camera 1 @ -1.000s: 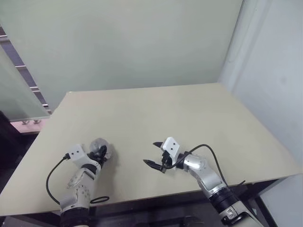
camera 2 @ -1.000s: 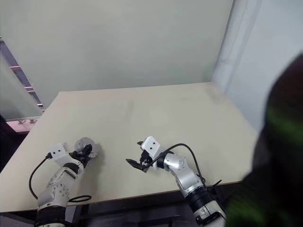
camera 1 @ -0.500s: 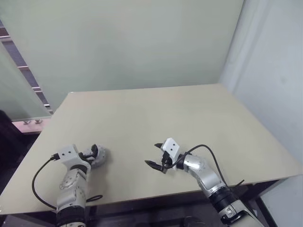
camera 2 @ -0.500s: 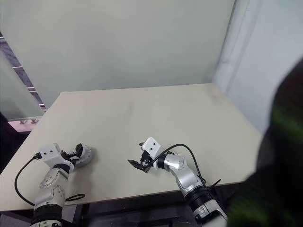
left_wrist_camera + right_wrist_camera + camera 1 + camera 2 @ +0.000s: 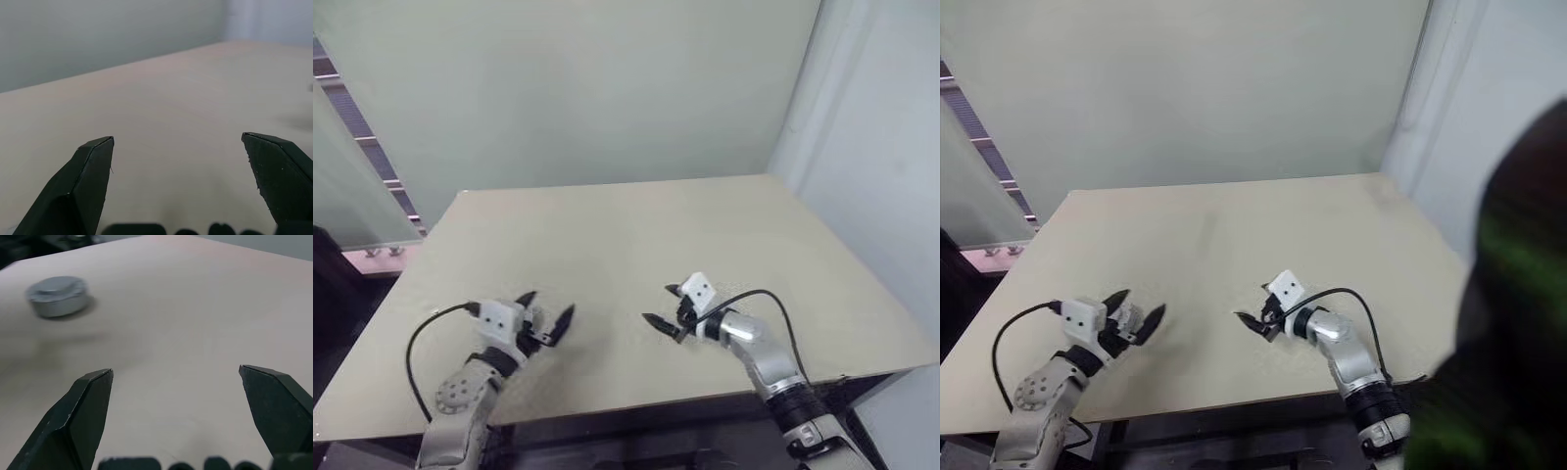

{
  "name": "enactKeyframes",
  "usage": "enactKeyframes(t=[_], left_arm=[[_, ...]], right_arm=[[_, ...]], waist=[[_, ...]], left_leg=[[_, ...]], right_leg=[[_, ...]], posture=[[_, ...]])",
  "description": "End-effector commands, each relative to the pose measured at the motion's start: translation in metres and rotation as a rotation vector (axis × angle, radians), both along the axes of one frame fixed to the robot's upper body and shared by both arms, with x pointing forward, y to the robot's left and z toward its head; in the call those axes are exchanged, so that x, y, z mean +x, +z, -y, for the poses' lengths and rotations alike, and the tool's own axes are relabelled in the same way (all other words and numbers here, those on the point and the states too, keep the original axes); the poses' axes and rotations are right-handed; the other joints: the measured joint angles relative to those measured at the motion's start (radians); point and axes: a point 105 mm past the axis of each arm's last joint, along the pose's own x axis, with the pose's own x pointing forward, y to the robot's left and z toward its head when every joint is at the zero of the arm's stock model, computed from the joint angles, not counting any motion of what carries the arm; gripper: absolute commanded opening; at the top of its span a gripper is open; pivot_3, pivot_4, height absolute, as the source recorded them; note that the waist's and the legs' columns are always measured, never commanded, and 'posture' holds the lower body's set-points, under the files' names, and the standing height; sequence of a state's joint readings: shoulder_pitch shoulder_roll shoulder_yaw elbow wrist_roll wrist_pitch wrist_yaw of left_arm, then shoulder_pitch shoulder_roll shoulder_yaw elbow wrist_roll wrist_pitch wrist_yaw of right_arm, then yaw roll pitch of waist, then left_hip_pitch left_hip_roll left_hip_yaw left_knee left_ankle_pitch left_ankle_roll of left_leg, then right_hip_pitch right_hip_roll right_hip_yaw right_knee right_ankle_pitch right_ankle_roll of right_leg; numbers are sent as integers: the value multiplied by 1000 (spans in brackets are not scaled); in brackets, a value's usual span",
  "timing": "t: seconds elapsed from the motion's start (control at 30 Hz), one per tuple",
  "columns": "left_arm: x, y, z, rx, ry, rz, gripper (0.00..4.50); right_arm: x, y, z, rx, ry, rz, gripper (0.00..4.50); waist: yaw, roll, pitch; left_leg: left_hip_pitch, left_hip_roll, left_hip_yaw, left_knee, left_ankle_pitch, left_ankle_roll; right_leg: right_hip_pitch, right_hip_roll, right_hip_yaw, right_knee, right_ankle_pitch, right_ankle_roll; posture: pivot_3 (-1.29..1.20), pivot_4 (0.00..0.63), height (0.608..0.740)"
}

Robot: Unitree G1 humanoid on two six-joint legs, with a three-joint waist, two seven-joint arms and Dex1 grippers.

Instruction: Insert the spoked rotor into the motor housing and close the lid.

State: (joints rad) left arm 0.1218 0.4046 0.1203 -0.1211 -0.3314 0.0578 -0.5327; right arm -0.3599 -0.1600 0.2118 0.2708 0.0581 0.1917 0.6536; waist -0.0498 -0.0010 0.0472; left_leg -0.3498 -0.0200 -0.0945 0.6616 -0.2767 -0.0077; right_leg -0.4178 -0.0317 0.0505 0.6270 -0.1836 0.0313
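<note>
Both grippers — left (image 5: 544,315), right (image 5: 663,305) — stand wide, empty. Closed grey round metal motor housing (image 5: 57,295) rests on beige table (image 5: 636,235) near left gripper — probably rigid, smooth; grasp across rim.

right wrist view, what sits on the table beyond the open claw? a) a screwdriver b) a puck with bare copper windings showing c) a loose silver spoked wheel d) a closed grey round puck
d: beyond the right claw, whose jaws stand wide apart, a closed grey round puck rests on the table, untouched, with no copper or spokes showing.
</note>
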Motion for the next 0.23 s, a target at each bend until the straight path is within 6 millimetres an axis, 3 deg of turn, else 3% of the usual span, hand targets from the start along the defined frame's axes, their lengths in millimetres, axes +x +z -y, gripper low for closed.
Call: enactKeyframes(t=[0.03,0.23], left_arm=[[-1,14,14,5,-64,32,4469],[3,6,20,-1,-72,5,4469]], right_arm=[[5,15,14,29,-74,42,4500],[2,12,25,25,-117,32,4500]], waist=[[0,0,0],[-2,1,1]], left_leg=[[1,0,0,0,0,0],[8,2,2,-1,0,0]], right_leg=[[1,0,0,0,0,0],[7,1,0,-1,-1,0]], posture=[[0,0,740],[0,0,740]])
